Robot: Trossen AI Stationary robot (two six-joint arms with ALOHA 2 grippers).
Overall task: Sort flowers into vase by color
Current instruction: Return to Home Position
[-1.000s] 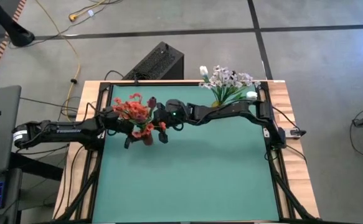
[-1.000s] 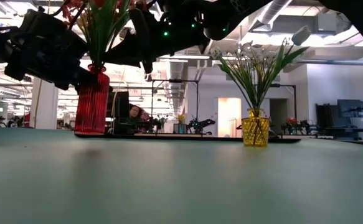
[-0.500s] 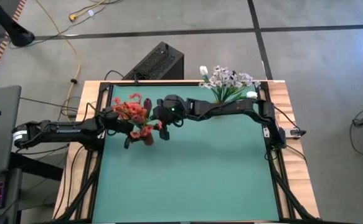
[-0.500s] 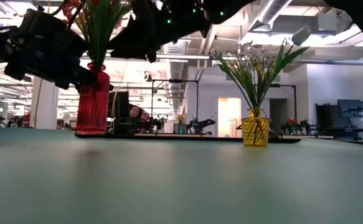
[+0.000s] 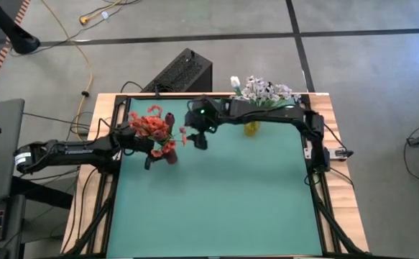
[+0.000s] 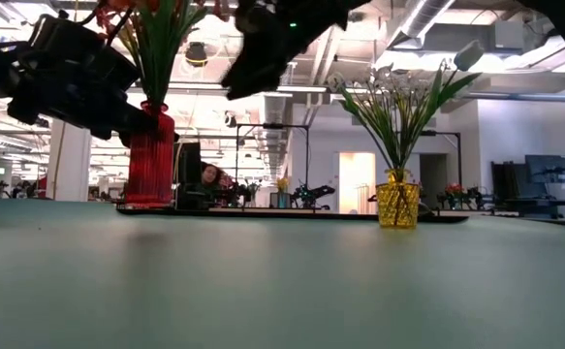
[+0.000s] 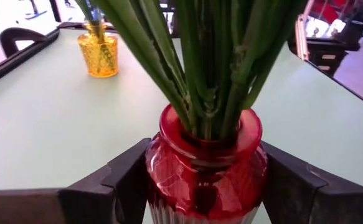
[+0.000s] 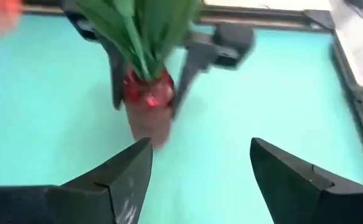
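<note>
High view, we see left gripper [image 7: 206, 165] clamped on red vase [image 6: 146, 160] of orange flowers [image 5: 152, 126], right gripper [image 8: 197, 168] wide open near it, white flowers [image 5: 265, 91] in yellow vase [image 6: 397, 204].

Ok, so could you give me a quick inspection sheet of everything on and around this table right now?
Surface: green mat; only the yellow vase stands on it.
Job's things: orange-red flowers in the red vase; white flowers in the yellow vase; no loose flowers seen.
Clutter: nothing seen.
Grippers: left gripper has its fingers against the red vase's sides; right gripper hangs open and empty above the mat, beside that vase.
Cables: yellow cable on the floor; dark cables at the table's right edge.
Surroundings: black box on the floor behind the table; a person far off in the room.
</note>
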